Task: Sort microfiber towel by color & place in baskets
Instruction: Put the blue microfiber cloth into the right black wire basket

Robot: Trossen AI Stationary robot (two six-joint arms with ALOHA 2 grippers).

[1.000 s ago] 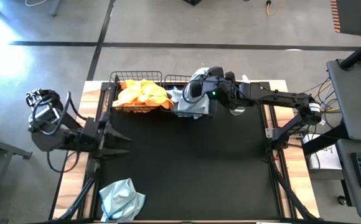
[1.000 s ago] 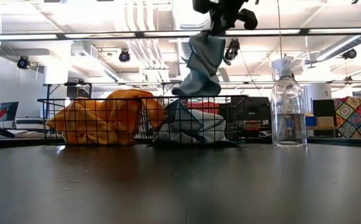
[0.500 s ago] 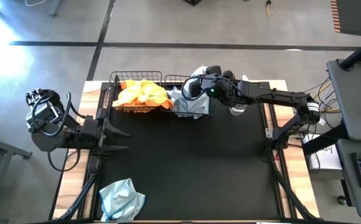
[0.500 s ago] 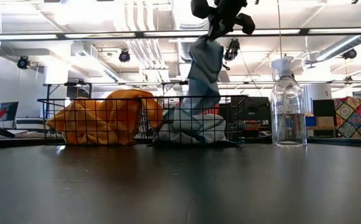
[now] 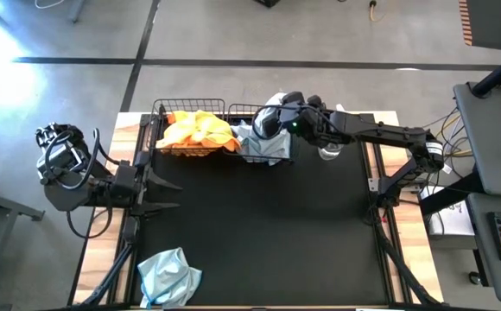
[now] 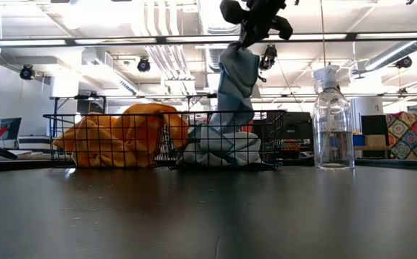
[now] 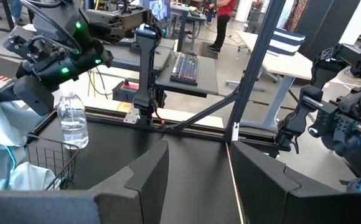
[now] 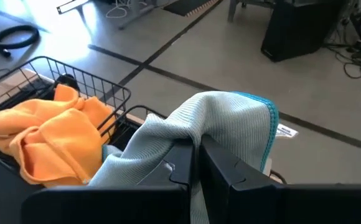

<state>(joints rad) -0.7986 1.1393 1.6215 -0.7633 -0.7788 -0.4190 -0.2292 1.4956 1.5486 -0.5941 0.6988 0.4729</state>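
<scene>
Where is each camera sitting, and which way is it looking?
High view: above the table, looking straight down; shows both arms, the left gripper open at the table's edge.
Low view: at tabletop height, looking level across at the baskets; the right gripper hangs from above.
Left wrist view: on the left arm, facing across the table; its own dark fingers show.
Right wrist view: on the right arm, looking down at the blue-grey towel it pinches.
Shared: high and low views both show the spray bottle.

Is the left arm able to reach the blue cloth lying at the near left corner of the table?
Probably yes. The left gripper is open and holds nothing, the blue cloth lies alone on its side, and nothing stands between them.
</scene>
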